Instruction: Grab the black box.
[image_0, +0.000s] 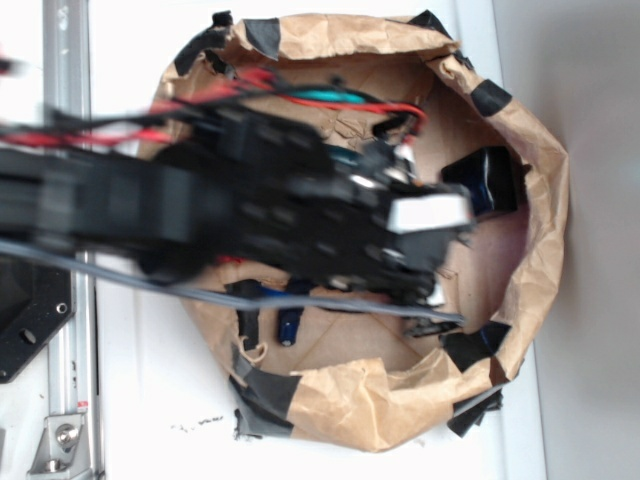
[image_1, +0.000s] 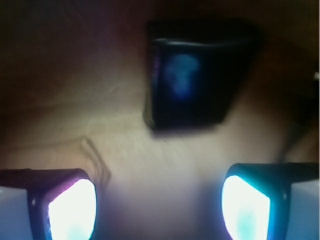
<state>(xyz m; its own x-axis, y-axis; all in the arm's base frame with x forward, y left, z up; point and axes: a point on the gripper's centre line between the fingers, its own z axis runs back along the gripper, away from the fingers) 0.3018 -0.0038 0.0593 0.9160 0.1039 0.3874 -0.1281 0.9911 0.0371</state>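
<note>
Now my hand hangs wide and empty, short of the small glossy black square box on the brown paper; I should reach forward, centre, then close.

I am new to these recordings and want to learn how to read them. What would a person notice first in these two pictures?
In the exterior view, the blurred dark robot arm with red wires fills the middle, reaching into a brown paper ring patched with black tape. The glossy black box lies at the right inside it. In the wrist view, the gripper is open, its two bright fingertips apart below the black box, not touching it.
</note>
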